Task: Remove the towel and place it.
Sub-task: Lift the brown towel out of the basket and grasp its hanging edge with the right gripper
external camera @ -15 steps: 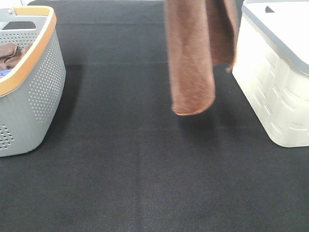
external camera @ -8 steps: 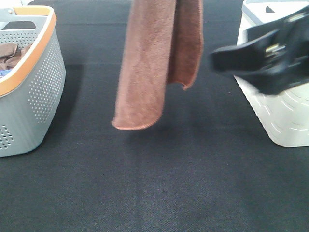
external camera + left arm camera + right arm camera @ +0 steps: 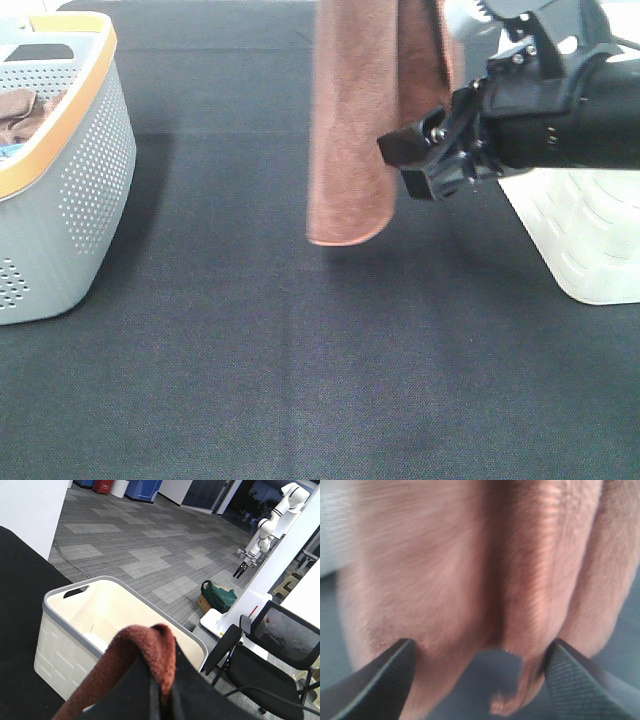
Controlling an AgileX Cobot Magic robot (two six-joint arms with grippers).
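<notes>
Pinching a reddish-brown microfibre towel (image 3: 350,120) by a bunched fold in the left gripper (image 3: 162,692) — black jaws pressed together on the cloth, as seen from the left wrist. Hanging free in the high view, doubled lengthwise into 2 uneven drapes, the longer one on the left of that view, its stitched lower hem clear of the black woven table cover (image 3: 300,380). No part of it resting on anything below.

Reaching in from the right with the black right gripper (image 3: 411,165), level with the towel's lower half and at its right edge; touching or just apart — cannot tell from above. Spread wide in the right wrist view: 2 ribbed black fingertips (image 3: 375,680) flanking the blurred hanging folds, clamping nothing.

Standing at the left edge of the table, a grey perforated plastic basket with an orange rim (image 3: 75,170), another brown cloth (image 3: 20,110) lying inside. Standing at the right edge, a cream moulded plastic bin with a grey rim (image 3: 590,240), partly hidden behind the right arm.
</notes>
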